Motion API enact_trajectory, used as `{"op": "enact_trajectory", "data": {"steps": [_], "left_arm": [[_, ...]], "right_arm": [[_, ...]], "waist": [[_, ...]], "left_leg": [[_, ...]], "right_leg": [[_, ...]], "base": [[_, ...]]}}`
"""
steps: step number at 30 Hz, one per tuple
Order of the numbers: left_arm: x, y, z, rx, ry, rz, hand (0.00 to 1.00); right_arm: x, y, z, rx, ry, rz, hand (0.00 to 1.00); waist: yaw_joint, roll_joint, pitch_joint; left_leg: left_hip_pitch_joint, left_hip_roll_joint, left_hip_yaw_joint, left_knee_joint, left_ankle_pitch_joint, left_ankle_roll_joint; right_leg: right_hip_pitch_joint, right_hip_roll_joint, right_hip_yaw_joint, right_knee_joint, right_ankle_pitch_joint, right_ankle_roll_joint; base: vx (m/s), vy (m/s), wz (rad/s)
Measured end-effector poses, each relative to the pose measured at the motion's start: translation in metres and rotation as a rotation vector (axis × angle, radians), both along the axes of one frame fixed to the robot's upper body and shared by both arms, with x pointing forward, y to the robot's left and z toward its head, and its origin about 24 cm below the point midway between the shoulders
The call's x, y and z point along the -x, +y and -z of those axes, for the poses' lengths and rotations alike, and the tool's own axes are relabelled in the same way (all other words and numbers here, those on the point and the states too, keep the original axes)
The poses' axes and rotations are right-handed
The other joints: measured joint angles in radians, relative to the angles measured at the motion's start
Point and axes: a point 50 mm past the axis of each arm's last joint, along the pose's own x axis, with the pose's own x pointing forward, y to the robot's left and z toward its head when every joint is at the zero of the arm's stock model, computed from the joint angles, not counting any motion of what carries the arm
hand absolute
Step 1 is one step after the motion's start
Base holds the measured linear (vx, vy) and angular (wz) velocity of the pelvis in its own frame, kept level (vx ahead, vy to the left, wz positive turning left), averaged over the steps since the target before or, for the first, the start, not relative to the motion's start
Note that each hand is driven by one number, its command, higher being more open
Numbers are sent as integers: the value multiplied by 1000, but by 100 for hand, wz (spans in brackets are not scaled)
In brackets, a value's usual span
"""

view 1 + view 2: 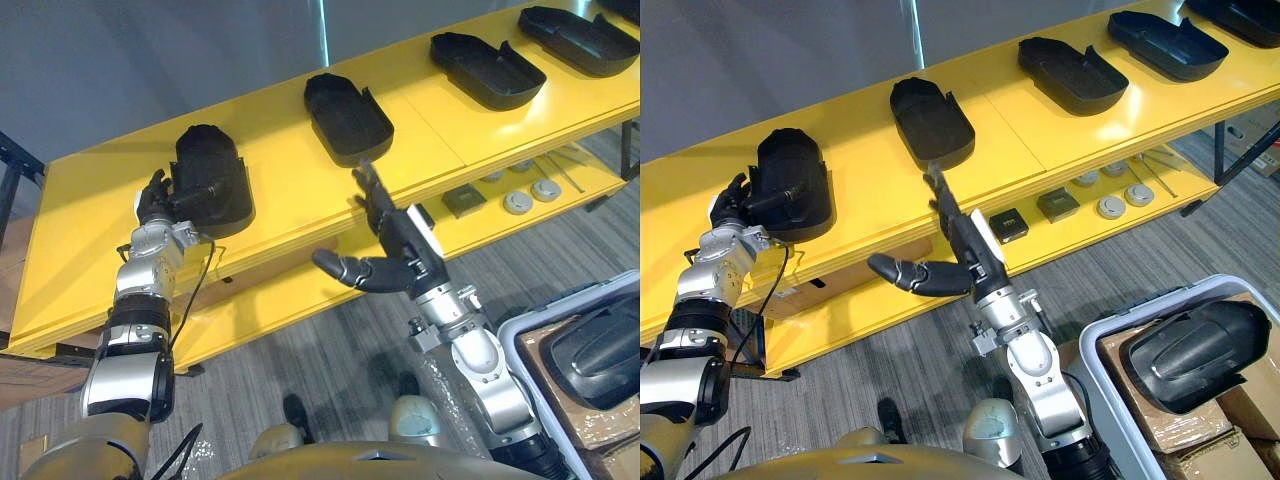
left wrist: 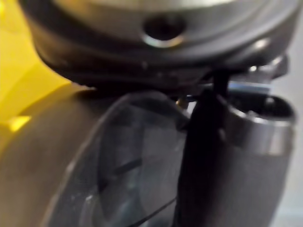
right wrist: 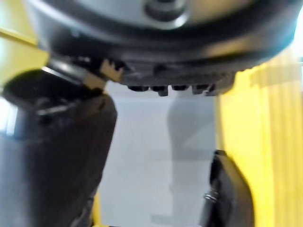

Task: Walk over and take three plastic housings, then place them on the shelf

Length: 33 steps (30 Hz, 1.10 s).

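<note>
As left hand [image 1: 155, 203] spreads beside housing [image 1: 215, 168] — right hand [image 1: 403, 248] splays.

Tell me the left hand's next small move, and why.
Probably close the left hand on the housing and lift it. The housing beside the open left hand seems to rest still on the yellow shelf, in line with the other housings. The right hand hangs open in front of the shelf, holding nothing.

The left arm stretches forward, the left hand [image 1: 157, 200] spread open at the edge of a housing [image 1: 215, 165]. The right hand [image 1: 400, 250] is raised, fingers straight, thumb spread sideways.
</note>
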Motion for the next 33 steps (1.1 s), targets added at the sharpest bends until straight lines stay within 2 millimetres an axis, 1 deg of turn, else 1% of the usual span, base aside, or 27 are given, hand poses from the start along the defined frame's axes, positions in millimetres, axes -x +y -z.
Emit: {"op": "enact_trajectory", "data": {"steps": [2, 6, 8, 11, 13, 16, 18, 20, 22, 23, 25, 26, 27, 28, 29, 30, 32, 33], "left_arm": [[-1, -3, 0, -58, 17, 15, 100], [-2, -7, -4, -107, 13, 47, 100], [-3, -10, -10, -111, -11, 73, 100], [-5, -18, -27, -124, -76, 150, 100], [-5, -19, -38, -151, -110, 184, 100], [-3, -19, -61, -214, -189, 220, 100], [-1, -15, -72, -290, -220, 208, 100], [7, -5, -84, -391, -258, 172, 100], [10, -3, -93, -412, -298, 160, 100], [16, -2, -101, -422, -345, 143, 100], [30, 2, -109, -469, -413, 109, 100], [42, 4, -110, -483, -453, 85, 100], [48, 5, -111, -491, -475, 72, 100], [62, 7, -111, -504, -511, 49, 100], [79, 6, -108, -496, -557, 25, 100], [88, 4, -105, -481, -579, 15, 100], [126, -12, -81, -365, -637, -20, 100], [135, -17, -74, -336, -637, -29, 100]], "right_arm": [[-1, -1, -15, -15, -84, -5, 100], [-1, -3, -16, -28, -87, -12, 100], [0, -2, -15, -35, -76, -34, 100], [-1, -1, -12, -28, -66, -50, 100], [-2, 1, -9, -26, -48, -65, 100], [-3, 4, 0, -39, 2, -106, 100], [-3, 8, 4, -30, 23, -135, 100], [-1, 15, 8, -44, 58, -212, 100], [1, 18, 10, -41, 81, -255, 100], [2, 22, 12, -24, 97, -291, 100], [4, 28, 18, -10, 135, -343, 100], [5, 31, 24, -19, 174, -375, 100], [4, 32, 27, -23, 196, -389, 100], [3, 32, 33, -30, 232, -405, 100], [2, 32, 39, -41, 272, -421, 100], [2, 31, 41, -45, 290, -425, 100], [1, 31, 50, -41, 336, -427, 100], [0, 31, 51, -40, 339, -426, 100]], "waist": [[-1, -1, 0], [1, -3, 0], [4, -3, 0], [14, -5, -1], [19, -5, -1], [28, -5, -3], [31, -4, -7], [41, -3, -24], [57, -4, -36], [69, -6, -47], [83, -10, -69], [91, -12, -88], [97, -14, -95], [113, -16, -102], [125, -19, -109], [134, -21, -112], [167, -29, -135], [173, -31, -136]], "left_leg": [[11, 1, 0, 0, -1, -1], [12, 1, -7, 0, -2, -2], [12, 1, -9, 0, -2, -2], [19, 1, -15, -1, -2, -2], [28, 1, -15, -1, -2, -2], [29, 2, -23, -1, -2, -2], [30, 2, -32, -2, -2, -2], [28, 2, -40, -2, -1, -2], [28, 2, -52, -2, -1, -2], [24, 2, -61, -2, -1, -2], [16, 1, -79, -2, 0, -3], [8, 1, -95, -2, 1, -4], [6, 0, -102, -2, 2, -5], [7, -1, -114, -2, 2, -5], [5, -2, -128, -2, 3, -6], [6, -3, -134, -2, 3, -6], [-6, -5, -161, -5, 5, -7], [-7, -5, -169, -5, 5, -7]], "right_leg": [[17, 1, -4, -10, 2, 1], [30, 2, -14, -26, 7, 1], [36, 3, -17, -35, 12, 1], [51, 3, -25, -43, 16, 0], [61, 3, -26, -45, 16, 0], [74, 3, -37, -56, 19, -1], [85, 3, -49, -62, 20, -1], [96, 3, -65, -78, 24, -1], [104, 3, -75, -80, 24, -2], [108, 3, -85, -82, 24, -2], [119, 3, -107, -95, 24, -2], [123, 3, -124, -99, 23, -4], [127, 3, -131, -101, 22, -4], [140, 3, -146, -108, 21, -5], [151, 3, -161, -112, 21, -5], [156, 2, -168, -113, 20, -6], [165, 2, -195, -116, 15, -7], [169, 2, -204, -116, 12, -8]], "base": [[0, 0, 0], [-3, -2, 5], [-3, 1, 4], [0, 1, 4], [0, 0, 0], [-14, 5, 7], [-11, 4, 12], [9, 3, 11], [22, -1, 17], [30, -1, 23], [30, -4, 30], [37, -12, 34], [38, -14, 34], [30, -16, 33], [15, -10, 31], [0, -11, 32], [-8, -13, 33], [-15, -17, 39]]}}
